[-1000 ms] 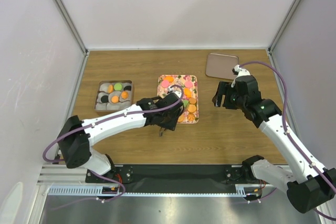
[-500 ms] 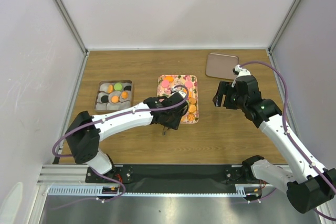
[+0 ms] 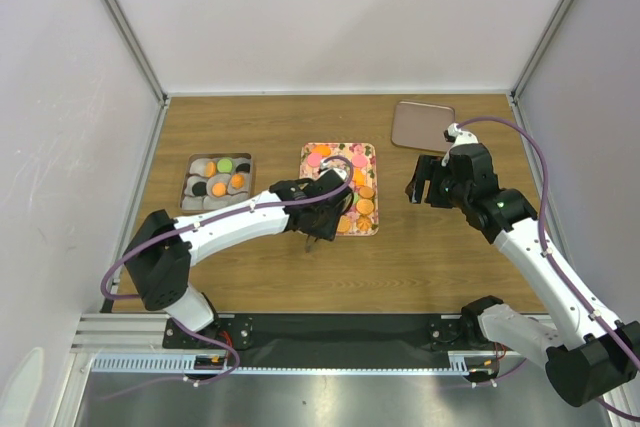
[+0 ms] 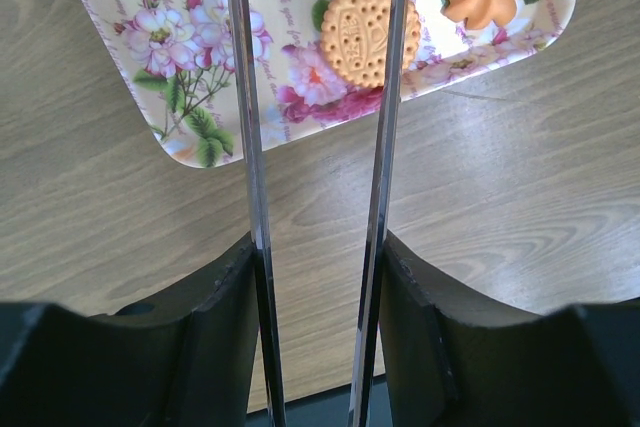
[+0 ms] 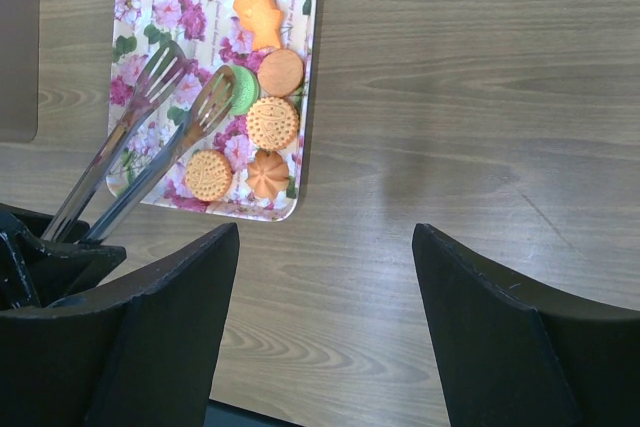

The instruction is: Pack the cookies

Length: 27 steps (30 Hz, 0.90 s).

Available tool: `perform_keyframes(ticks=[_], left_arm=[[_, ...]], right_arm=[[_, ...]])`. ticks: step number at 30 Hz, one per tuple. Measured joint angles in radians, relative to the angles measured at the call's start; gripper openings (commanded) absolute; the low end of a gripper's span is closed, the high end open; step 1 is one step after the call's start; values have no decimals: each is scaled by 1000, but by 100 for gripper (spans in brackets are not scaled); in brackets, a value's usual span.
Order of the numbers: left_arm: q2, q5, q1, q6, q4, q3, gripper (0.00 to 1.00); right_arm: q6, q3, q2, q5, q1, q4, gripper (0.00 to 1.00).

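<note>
— What is hard to make out?

— From the left wrist, the tongs (image 4: 250, 147) run off the top edge, so their ends are cut off there. From above, the left gripper (image 3: 318, 219) covers the near left part of the floral tray (image 3: 371, 150). The right wrist view shows both slotted ends spread over the tray, one just beside a green cookie (image 5: 243, 87); whether it touches, I cannot tell.

— And the fingers?

— The left ones are half closed, clamped on the tongs' two arms. The right gripper (image 5: 325, 277) hangs wide apart over bare table right of the tray, holding nothing.

— The cookies (image 5: 272, 124)?

— Most lie on the tray; some sit in paper cups in the tin (image 3: 186, 187) at the left.
</note>
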Motion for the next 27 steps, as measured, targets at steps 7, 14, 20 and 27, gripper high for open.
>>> perform_keyframes(ticks=[7, 14, 20, 27], left_arm=[[0, 6, 5, 1, 2, -2, 50], [0, 10, -5, 4, 2, -3, 49], [0, 14, -26, 4, 8, -3, 49], [21, 13, -28, 9, 8, -3, 50]], right_arm=[[0, 0, 0, 0, -2, 0, 77], [0, 0, 0, 0, -2, 0, 77], [0, 0, -5, 1, -2, 0, 77], [0, 0, -10, 1, -3, -1, 77]])
